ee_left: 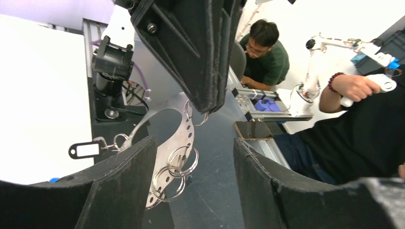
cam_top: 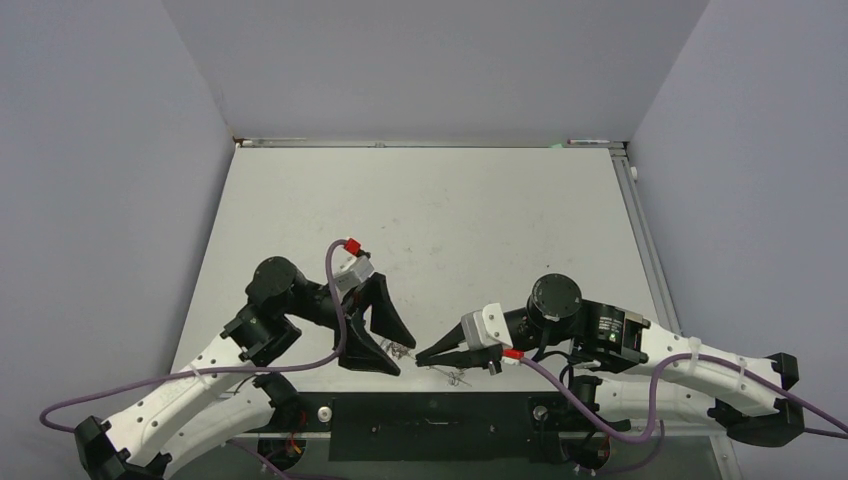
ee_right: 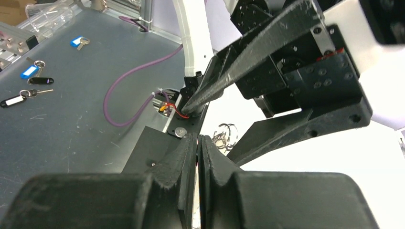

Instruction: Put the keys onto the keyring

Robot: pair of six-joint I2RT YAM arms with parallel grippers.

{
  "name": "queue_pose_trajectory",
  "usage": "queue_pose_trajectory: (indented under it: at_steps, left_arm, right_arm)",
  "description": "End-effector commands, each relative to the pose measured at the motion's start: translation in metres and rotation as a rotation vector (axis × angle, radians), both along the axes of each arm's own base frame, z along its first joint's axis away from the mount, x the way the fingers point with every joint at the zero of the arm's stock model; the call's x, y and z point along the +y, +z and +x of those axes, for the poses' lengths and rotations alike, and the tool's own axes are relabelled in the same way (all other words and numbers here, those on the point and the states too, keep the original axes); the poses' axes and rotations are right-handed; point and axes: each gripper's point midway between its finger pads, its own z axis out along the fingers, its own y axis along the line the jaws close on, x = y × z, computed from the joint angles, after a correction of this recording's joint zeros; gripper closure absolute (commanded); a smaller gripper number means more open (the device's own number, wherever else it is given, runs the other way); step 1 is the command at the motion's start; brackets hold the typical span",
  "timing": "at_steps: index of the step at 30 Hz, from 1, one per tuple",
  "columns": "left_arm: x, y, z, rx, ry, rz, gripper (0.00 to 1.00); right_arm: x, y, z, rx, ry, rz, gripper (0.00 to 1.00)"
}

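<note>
The keyring [ee_left: 187,131], a thin silvery band with holes and small split rings on it, hangs between my two grippers. My right gripper [cam_top: 421,355] points left and is shut on the band's upper end; its tips [ee_left: 206,106] show in the left wrist view. My left gripper [cam_top: 404,356] stands open, with its fingers [ee_left: 124,181] to either side of the band and not touching it. The keys [ee_left: 98,148], a small dark tag loop with a silvery clasp, hang in the air from the keyring. They also show in the left wrist view.
A black base plate [cam_top: 430,425] runs along the near table edge below both grippers. Purple cables [cam_top: 330,300] loop over the arms. Beyond the table, blue [ee_right: 79,43] and black [ee_right: 40,80] tagged keys lie on a grey surface. A person [ee_left: 262,52] sits beyond the near edge.
</note>
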Motion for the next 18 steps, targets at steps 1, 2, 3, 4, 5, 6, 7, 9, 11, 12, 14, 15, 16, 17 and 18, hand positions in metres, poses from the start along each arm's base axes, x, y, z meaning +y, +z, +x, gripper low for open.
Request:
queue_pose_trajectory:
  at_steps: [1,2,3,4,5,6,7,9,11,12,14,15,16,17,18]
  left_arm:
    - [0.005,0.02,0.002,-0.151,0.063,-0.091,0.42]
    - [0.006,0.019,0.003,-0.177,0.083,-0.099,0.4]
    - [0.007,0.019,0.006,-0.207,0.114,-0.113,0.36]
    - [0.008,0.019,0.009,-0.237,0.144,-0.129,0.33]
    - [0.009,0.019,0.011,-0.264,0.171,-0.147,0.32]
    - [0.011,0.02,0.012,-0.291,0.196,-0.168,0.3]
    - [0.013,0.021,0.013,-0.314,0.22,-0.192,0.28]
    - [0.017,0.024,0.015,-0.353,0.268,-0.24,0.26]
    - [0.02,0.024,0.019,-0.38,0.322,-0.27,0.25]
    - [0.021,0.023,0.021,-0.393,0.344,-0.279,0.24]
    - [0.024,0.023,0.026,-0.42,0.388,-0.29,0.24]
    - [0.024,0.022,0.028,-0.428,0.404,-0.287,0.24]
    - [0.024,0.021,0.031,-0.437,0.42,-0.281,0.25]
    - [0.024,0.019,0.034,-0.441,0.435,-0.271,0.25]
    - [0.024,0.017,0.037,-0.445,0.445,-0.263,0.26]
  right_arm:
    - [-0.005,0.035,-0.003,-0.012,0.007,0.152,0.95]
    - [-0.006,0.036,-0.004,-0.011,0.006,0.162,0.95]
    - [-0.007,0.037,-0.004,-0.009,0.005,0.172,0.95]
    - [-0.007,0.039,-0.003,-0.007,0.001,0.183,0.95]
    - [-0.007,0.039,-0.003,-0.007,-0.001,0.189,0.95]
    - [-0.007,0.039,-0.003,-0.005,-0.004,0.192,0.95]
    - [-0.007,0.037,-0.002,0.0,-0.005,0.187,0.95]
    - [-0.007,0.043,-0.002,-0.004,-0.007,0.215,0.95]
    - [-0.006,0.044,-0.001,-0.002,-0.012,0.222,0.95]
    - [-0.007,0.044,-0.001,0.0,-0.012,0.225,0.95]
    - [-0.007,0.045,-0.002,0.005,-0.008,0.23,0.95]
    - [-0.008,0.045,-0.002,0.008,-0.006,0.232,0.95]
    - [-0.008,0.046,-0.003,0.008,-0.003,0.235,0.95]
    - [-0.008,0.046,-0.004,0.01,-0.001,0.236,0.95]
    - [-0.008,0.046,-0.004,0.011,0.0,0.236,0.95]
